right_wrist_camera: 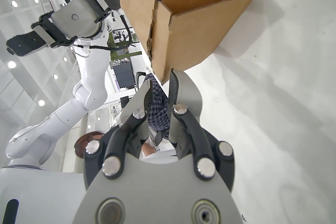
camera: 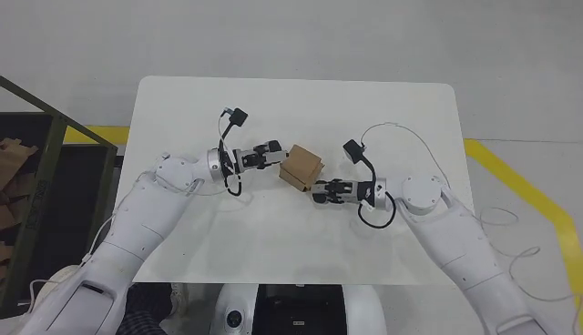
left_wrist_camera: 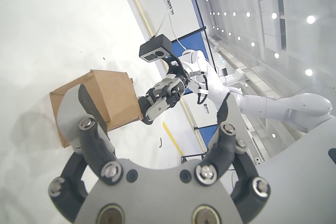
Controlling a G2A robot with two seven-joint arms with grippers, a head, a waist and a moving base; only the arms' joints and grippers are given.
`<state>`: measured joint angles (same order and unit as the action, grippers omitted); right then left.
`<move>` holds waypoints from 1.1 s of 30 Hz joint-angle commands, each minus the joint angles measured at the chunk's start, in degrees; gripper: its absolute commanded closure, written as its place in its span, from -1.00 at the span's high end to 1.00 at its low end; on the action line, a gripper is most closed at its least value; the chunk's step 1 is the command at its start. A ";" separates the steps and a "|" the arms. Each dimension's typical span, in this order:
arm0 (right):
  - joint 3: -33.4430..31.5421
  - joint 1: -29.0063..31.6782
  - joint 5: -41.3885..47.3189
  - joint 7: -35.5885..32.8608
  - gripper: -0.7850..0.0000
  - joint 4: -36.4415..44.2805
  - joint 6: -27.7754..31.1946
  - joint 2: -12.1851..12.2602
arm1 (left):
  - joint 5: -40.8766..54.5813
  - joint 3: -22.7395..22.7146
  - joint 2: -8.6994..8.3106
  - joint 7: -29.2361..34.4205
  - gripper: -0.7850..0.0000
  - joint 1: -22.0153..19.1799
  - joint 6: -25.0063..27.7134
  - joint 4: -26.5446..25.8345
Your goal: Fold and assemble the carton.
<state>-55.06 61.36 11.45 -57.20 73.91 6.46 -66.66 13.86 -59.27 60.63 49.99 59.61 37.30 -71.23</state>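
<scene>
The carton (camera: 302, 167) sits near the middle of the bench (camera: 410, 116), turned so that its corners point towards the two arms. It is already formed into a box shape. The end that faces the right arm shows raw flap edges and looks not fully closed.

**Left end effector** (camera: 276, 155)
- State: fingers spread wide apart, gripping nothing.
- Position: at the carton's side, towards the far edge of the bench. In the left wrist view one finger (left_wrist_camera: 84, 104) lies against a brown face of the carton, and the other stands well clear in the air.
- Probable purpose: a flat backstop, so that the light carton does not slide when it is pushed from the other side.

**Right end effector** (camera: 318, 192)
- State: fingers drawn close together. In the right wrist view they straddle the carton's lower corner, where the flap edges meet, but are not clamped on that edge.
- Position: at the corner opposite the left end effector and nearer the robot.
- Probable purpose: to hold the loose panel edge for tucking or pressing home.

**Stage of work:** judged as late. The body is erected, and closing that end is what is left.

**Caution:** the cardboard is thin, so a hard pinch at the corner could crease it.
</scene>
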 commanded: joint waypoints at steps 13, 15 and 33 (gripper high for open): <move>0.51 -2.09 1.42 0.09 -0.80 -2.69 0.69 -0.55 | 0.73 0.53 0.18 1.99 1.00 0.53 -1.12 -0.85; 0.60 -2.36 1.50 0.06 -0.80 -2.94 0.72 -0.62 | 0.77 0.63 0.21 2.14 1.00 0.59 -1.22 -1.01; 0.35 -3.68 2.47 -0.17 -0.87 -4.85 1.44 -0.92 | -2.29 0.45 0.32 1.40 1.00 0.34 -1.35 -1.15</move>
<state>-54.59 57.64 13.91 -57.35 69.08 7.88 -67.61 12.01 -58.73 60.98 51.61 59.90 35.96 -72.29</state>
